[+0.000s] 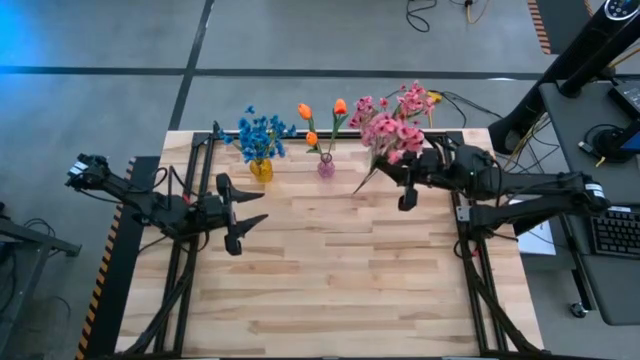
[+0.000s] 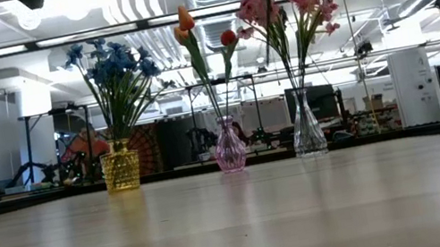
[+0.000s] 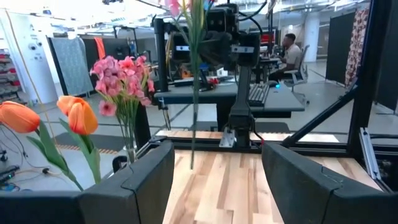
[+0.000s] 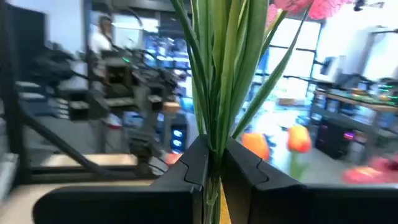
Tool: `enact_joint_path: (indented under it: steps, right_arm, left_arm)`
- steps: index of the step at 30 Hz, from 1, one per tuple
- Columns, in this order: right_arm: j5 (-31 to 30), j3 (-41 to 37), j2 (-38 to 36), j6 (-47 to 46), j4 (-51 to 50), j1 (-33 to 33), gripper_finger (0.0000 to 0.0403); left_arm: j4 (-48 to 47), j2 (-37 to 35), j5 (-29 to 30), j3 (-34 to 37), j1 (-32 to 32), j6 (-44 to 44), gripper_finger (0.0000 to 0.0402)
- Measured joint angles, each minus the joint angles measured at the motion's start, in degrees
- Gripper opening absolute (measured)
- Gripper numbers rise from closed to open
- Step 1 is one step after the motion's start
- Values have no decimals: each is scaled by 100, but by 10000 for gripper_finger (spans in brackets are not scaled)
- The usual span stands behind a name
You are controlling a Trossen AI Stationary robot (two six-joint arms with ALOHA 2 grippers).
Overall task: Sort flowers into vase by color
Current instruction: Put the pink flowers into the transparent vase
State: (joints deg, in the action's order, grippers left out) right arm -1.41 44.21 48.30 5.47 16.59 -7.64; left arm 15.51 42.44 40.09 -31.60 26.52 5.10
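Pink flowers pinched in right tool above wooden table; left tool spread.

You can't see the clear vase from above: the pink flowers hide it. The right gripper covers the lower part of the green stems, and their blooms are cut off by the frame edge. The room behind them is blurred. In the left wrist view, the orange tulips lose their vase below the fingers.

Wooden table; black keyboard beside it; seated person at desk beyond
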Motion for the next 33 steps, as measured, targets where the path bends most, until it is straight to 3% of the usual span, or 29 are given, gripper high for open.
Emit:
enact_joint_path:
  steps: [6, 10, 16, 20, 28, 33]
  right_arm:
    - [-1129, -27, -266, 440, -522, -2, 26]
    - [-1644, -27, -487, 771, -570, -2, 26]
    - [-1948, -27, -797, 1128, -559, -2, 26]
    - [-2289, -67, -726, 1402, -514, -27, 26]
    - [-2323, -230, -322, 1808, 480, -184, 26]
    - [-2323, -330, -327, 1734, 524, -384, 26]
  left_arm:
    - [-26, 74, 23, -18, -9, 58, 224]
    - [-8, 107, 593, -60, -11, 402, 224]
    - [-13, 109, 1481, -60, -15, 790, 224]
    - [-18, 133, 1503, -60, -15, 970, 224]
    - [-21, 174, 1502, -60, -20, 1225, 224]
    - [-20, 174, 1502, -58, -55, 1269, 224]
